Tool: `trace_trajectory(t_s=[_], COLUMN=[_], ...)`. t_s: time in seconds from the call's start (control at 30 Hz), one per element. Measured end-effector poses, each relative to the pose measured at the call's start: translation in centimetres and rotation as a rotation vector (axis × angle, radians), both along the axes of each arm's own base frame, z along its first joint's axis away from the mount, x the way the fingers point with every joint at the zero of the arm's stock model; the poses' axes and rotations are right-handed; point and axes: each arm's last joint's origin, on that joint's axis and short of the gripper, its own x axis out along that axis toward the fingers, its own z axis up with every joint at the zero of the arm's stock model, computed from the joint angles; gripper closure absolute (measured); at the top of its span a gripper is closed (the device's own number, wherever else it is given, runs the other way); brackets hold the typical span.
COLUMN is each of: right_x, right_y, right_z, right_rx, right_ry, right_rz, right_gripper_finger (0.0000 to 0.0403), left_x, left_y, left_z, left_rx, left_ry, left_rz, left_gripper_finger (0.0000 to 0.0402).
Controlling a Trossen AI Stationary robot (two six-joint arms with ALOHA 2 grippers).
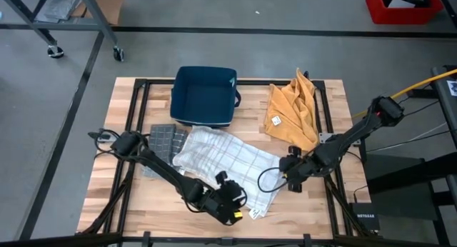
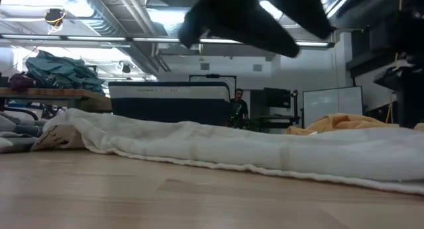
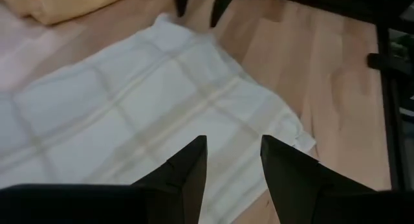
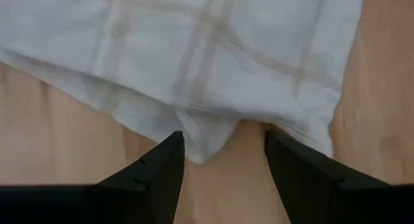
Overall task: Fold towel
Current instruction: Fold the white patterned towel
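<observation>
I have the white checked towel [image 1: 227, 163] lying crumpled and only partly spread on the middle of the wooden table [image 1: 314, 211]; my left gripper [image 3: 233, 160] hovers over its near edge with fingers apart and nothing between them; my right gripper [image 4: 223, 160] sits at the towel's right-hand edge, fingers also apart, a fold of cloth just ahead of them but not pinched; I judge this the reach-and-grasp step, no fold made yet; next I need each gripper down on a corner and closing; farther back lie an orange cloth [image 1: 293, 111] and a blue bin [image 1: 204, 96].
</observation>
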Motion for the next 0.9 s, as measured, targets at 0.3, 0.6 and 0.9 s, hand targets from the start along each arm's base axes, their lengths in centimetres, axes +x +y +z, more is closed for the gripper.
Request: trace_trajectory(t_s=[0.3,0.6,0.9], right_x=[-0.4,-1.7,-1.5], right_y=[1.4,3.1,4.1], right_z=[-1.3,-1.2,-1.9], right_rx=[-0.155,-0.173,-0.244], right_ry=[-0.021,-0.089,-0.164], right_rz=[0.065,0.075,0.115], right_gripper_finger=[0.0185,0.0185,0.0185], left_x=[0.6,0.9,1.0], left_y=[-0.2,0.3,0.6], left_z=[-1.7,-1.7,-1.7], left_rx=[-0.007,0.006,0.004], left_ry=[0.001,0.007,0.006], left_rz=[0.008,0.012,0.021], left_gripper_finger=[0.0263,0.0263,0.0263])
